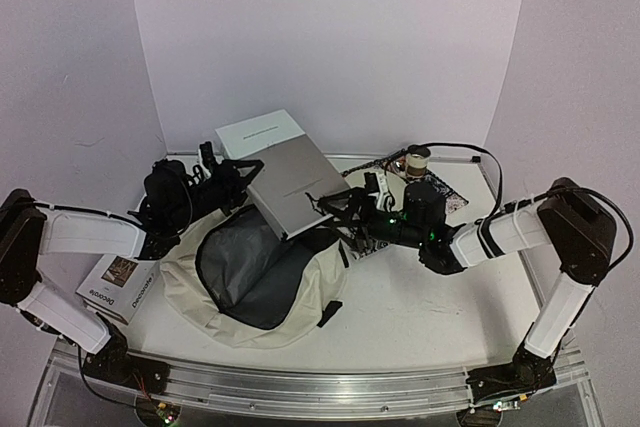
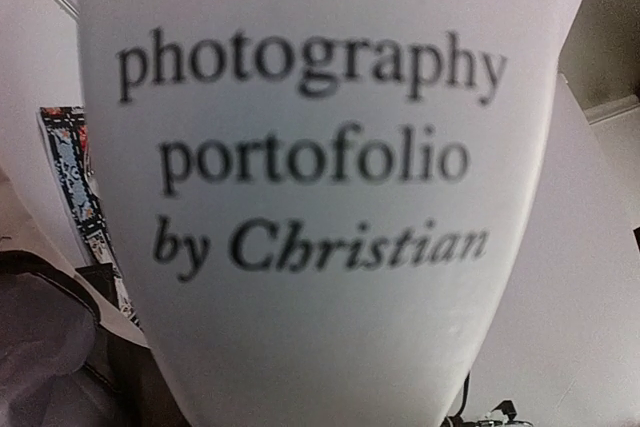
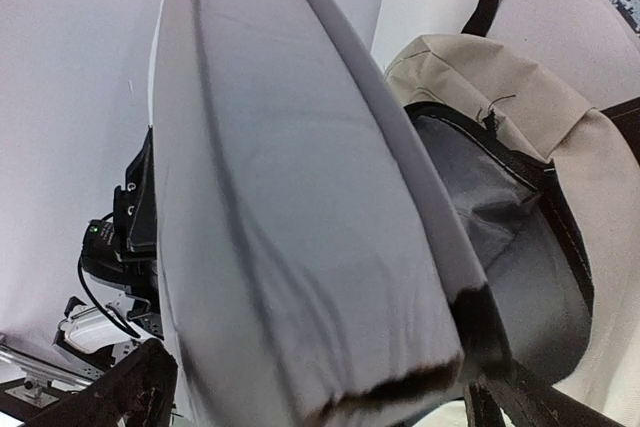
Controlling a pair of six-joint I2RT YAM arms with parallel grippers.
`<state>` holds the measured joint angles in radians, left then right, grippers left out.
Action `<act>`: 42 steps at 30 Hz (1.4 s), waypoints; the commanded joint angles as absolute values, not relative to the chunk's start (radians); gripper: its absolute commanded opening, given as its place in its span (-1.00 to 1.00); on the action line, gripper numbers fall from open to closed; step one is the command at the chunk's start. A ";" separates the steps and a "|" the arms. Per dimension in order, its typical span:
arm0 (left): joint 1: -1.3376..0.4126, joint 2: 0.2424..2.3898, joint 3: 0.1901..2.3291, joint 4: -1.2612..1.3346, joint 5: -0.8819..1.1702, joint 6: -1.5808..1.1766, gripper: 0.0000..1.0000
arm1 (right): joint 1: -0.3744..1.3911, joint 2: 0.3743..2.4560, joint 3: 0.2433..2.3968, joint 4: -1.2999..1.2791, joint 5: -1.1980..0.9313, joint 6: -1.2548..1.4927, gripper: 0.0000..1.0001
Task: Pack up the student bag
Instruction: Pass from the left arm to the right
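Note:
The student bag [image 1: 200,292], cream fabric with black zipper trim, lies on the table with its mouth wide open, showing grey lining [image 1: 250,267]. A white and grey portfolio book [image 1: 295,182] hangs tilted above the back of the opening. My left gripper [image 1: 238,172] holds its left edge and my right gripper [image 1: 342,209] holds its right lower corner. In the left wrist view the book's cover [image 2: 320,327] fills the frame and hides the fingers. In the right wrist view the book's edge [image 3: 280,227] sits between dark fingers [image 3: 130,392], with the bag's opening [image 3: 500,237] to the right.
A "Decorate" book [image 1: 115,287] lies at the front left beside the left arm. A patterned magazine [image 1: 445,185] and a small cup-like thing [image 1: 417,159] sit at the back right with a black cable. White walls close in on three sides.

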<state>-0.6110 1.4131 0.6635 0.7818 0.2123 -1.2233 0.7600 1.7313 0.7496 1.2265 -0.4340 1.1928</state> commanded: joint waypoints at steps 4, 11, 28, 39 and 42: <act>-0.656 1.388 0.657 0.932 0.128 -1.283 -0.74 | 0.793 1.775 0.780 1.504 -0.379 1.271 0.97; -0.698 1.411 0.649 0.973 -0.001 -1.320 -0.74 | 0.824 1.809 0.810 1.621 -0.357 1.297 0.96; -0.757 1.533 0.624 1.172 -0.126 -1.403 -0.64 | 0.848 1.819 0.905 1.695 -0.394 1.297 0.27; -0.753 1.481 0.523 1.170 -0.180 -1.281 0.15 | 0.847 1.790 0.898 1.707 -0.403 1.323 -0.19; -0.752 1.433 0.468 1.166 -0.191 -1.205 0.33 | 0.846 1.779 0.891 1.707 -0.404 1.326 -0.21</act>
